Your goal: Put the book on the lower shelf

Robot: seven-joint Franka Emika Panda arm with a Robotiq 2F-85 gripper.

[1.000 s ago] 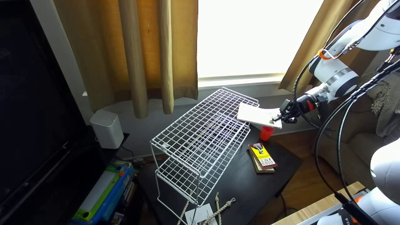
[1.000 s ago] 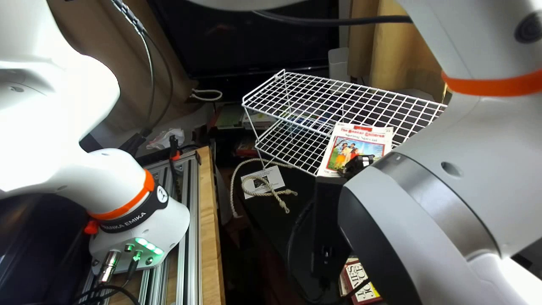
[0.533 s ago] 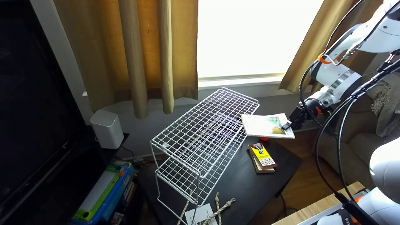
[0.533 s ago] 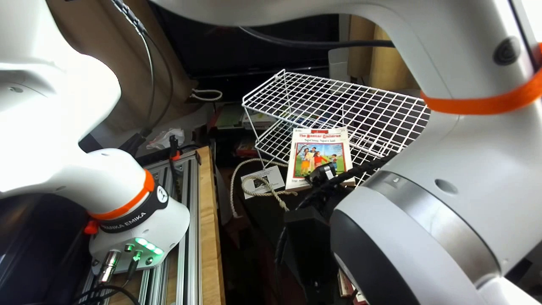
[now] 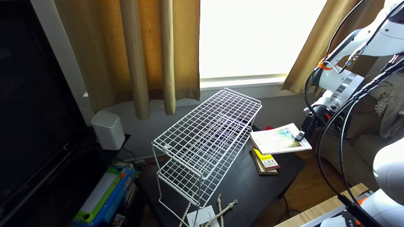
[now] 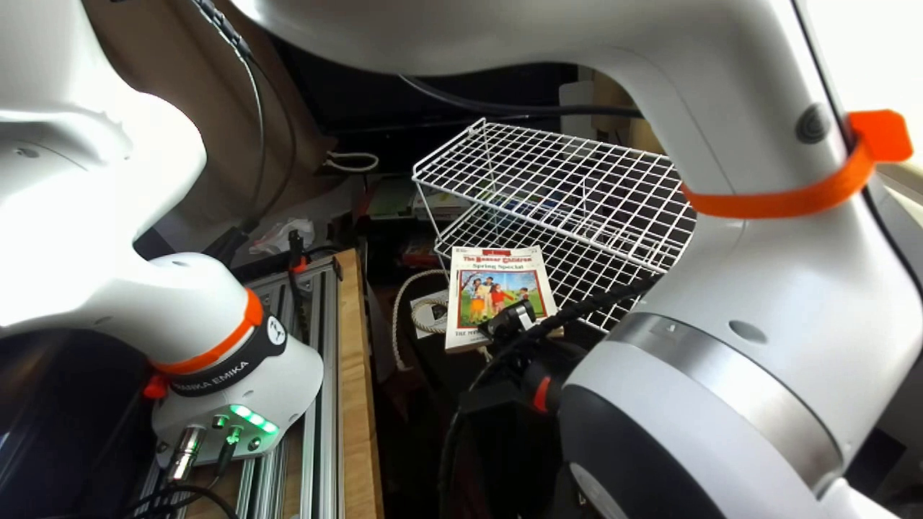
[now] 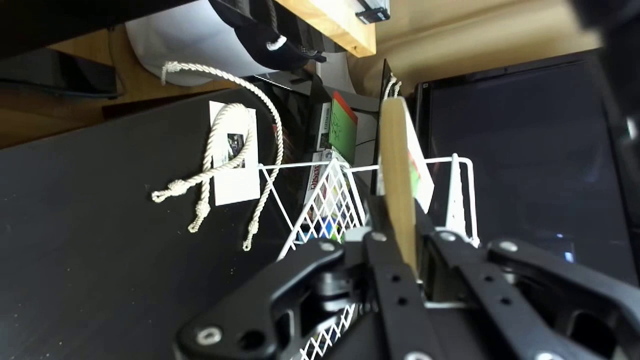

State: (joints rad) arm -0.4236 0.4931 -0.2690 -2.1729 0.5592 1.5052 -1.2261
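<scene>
The book (image 5: 274, 140), a thin white booklet with a colored picture on its cover, is held off the table beside the rack; its cover also shows in an exterior view (image 6: 497, 288). In the wrist view its page edge (image 7: 395, 150) stands between the fingers. My gripper (image 5: 300, 135) is shut on one end of the book, and the free end points toward the rack. The lower shelf (image 5: 217, 174) is the under tier of the white wire rack, below the top grid (image 5: 202, 132); it also shows in the wrist view (image 7: 327, 205). No book shows on it.
Two stacked books (image 5: 267, 161) lie on the black table (image 5: 243, 186), partly behind the held book. A red cup (image 5: 269, 128) is mostly hidden behind it. Rope (image 5: 225, 210) and a white card (image 5: 202, 216) lie by the rack's near end. The arm hides part of the rack in an exterior view.
My gripper has carried the book away from the window side. It no longer overlaps the top grid in an exterior view. Its cover faces upward more clearly. The rack has not moved.
</scene>
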